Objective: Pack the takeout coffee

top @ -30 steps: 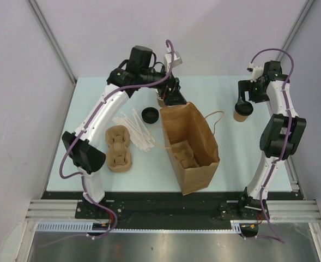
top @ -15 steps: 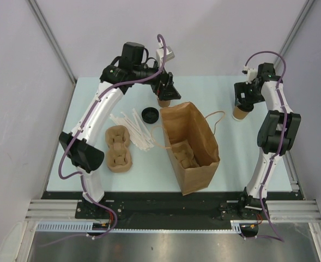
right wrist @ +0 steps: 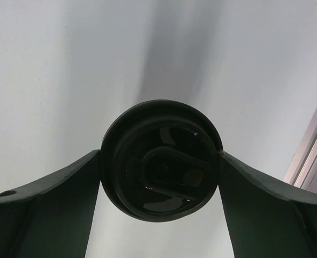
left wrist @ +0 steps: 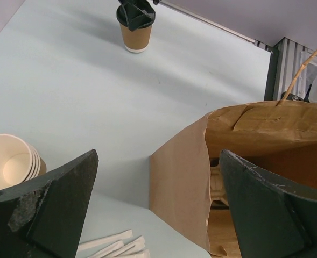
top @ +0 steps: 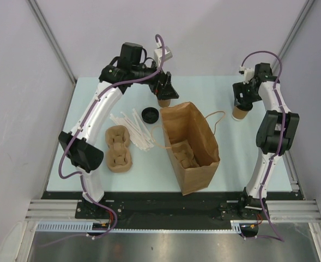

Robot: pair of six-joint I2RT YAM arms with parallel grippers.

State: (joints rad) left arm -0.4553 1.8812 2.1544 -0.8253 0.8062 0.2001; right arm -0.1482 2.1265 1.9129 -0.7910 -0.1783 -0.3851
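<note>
— Step in hand?
— Pickup. Takeout coffee (top: 240,113): one cup, black lid (right wrist: 161,160), upright near the far right edge of the counter (top: 234,158). My right tool (top: 243,102) straddles the lid, jaws wide, fingers (right wrist: 56,204) at its rim on both sides. I cannot tell whether they grip yet. My left tool (top: 167,95): fully spread, empty, above the far middle.
— Next move?
— By my reckoning: a firm squeeze without crushing, a straight lift, then a carry to the bag.
— Containers?
— Brown paper bag (top: 195,144), mid-counter, mouth open: one pulp carrier (top: 185,157) inside, no lidded cup visible. Second carrier (top: 119,148), left side: cavities empty. Stack of lidless cups (left wrist: 10,164), beside the bag's far end: empty.
</note>
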